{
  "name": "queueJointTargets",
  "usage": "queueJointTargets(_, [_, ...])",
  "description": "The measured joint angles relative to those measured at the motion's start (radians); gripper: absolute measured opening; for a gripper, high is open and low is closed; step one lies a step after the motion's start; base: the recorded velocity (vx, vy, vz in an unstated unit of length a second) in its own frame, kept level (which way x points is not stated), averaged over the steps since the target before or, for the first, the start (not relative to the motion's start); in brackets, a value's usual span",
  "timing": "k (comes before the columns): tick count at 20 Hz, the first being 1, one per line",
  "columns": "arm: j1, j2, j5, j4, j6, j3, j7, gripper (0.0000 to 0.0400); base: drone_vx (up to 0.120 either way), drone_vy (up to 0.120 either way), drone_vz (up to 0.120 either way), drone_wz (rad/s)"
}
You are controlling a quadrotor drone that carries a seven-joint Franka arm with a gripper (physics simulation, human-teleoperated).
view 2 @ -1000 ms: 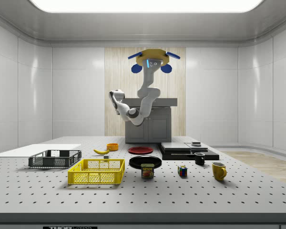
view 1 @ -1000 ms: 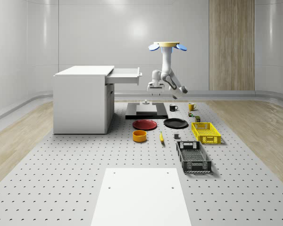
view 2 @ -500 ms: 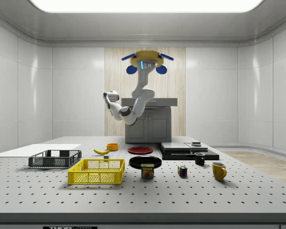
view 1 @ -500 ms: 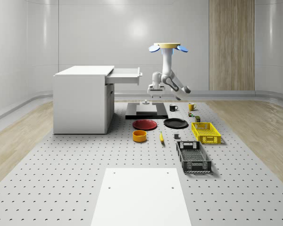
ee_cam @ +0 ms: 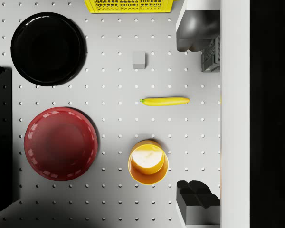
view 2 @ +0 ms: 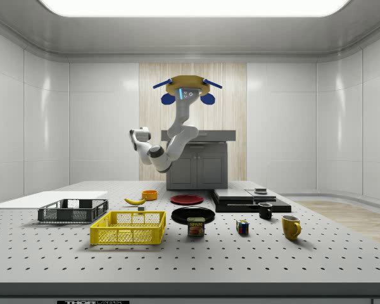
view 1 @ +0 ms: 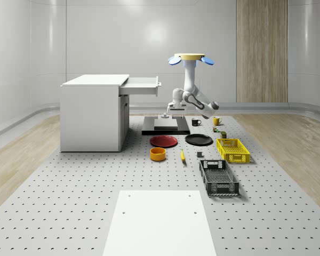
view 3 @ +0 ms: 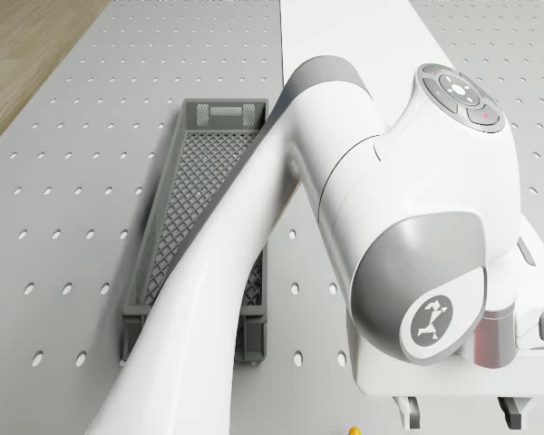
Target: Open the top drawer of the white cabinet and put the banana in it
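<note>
Gripper (ee_cam: 199, 123) hangs open, high above the banana (ee_cam: 164, 101); banana's long axis runs crosswise to the finger line; drone (view 1: 191, 57) hovers over the table.

- The drone (view 2: 187, 90) is seen hovering high in the air, in front of the cabinet (view 2: 197, 159) at the back.
- The white arm (view 2: 171, 140) is bent down and toward the side view's left.
- The tool (view 2: 134, 137) is held up in the air, well above the banana (view 2: 135, 201).
- The banana is laid on the worktop (view 2: 177, 253), just beside an orange bowl (view 2: 149, 194).
- A yellow basket (view 2: 128, 227) and a dark basket (view 2: 73, 210) are set nearer the front.
- A red plate (view 2: 187, 199), a black plate (view 2: 192, 215), a can (view 2: 196, 226) and a yellow mug (view 2: 291, 226) are seen too.
</note>
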Motion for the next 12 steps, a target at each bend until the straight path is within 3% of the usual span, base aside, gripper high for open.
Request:
queueJointTargets(4, [0.001,-0.045,-0.029,0.004,0.038,0.0,-0.015,0.04,0.12,0.11,0.0,0.0])
queueJointTargets(8, [0.003,-0.088,-0.056,0.007,0.075,0.001,-0.028,0.04,0.12,0.01,-0.01,0.0])
queueJointTargets(12, [0.004,-0.13,-0.081,0.01,0.111,0.002,-0.04,0.04,0.02,0.0,-0.12,0.0])
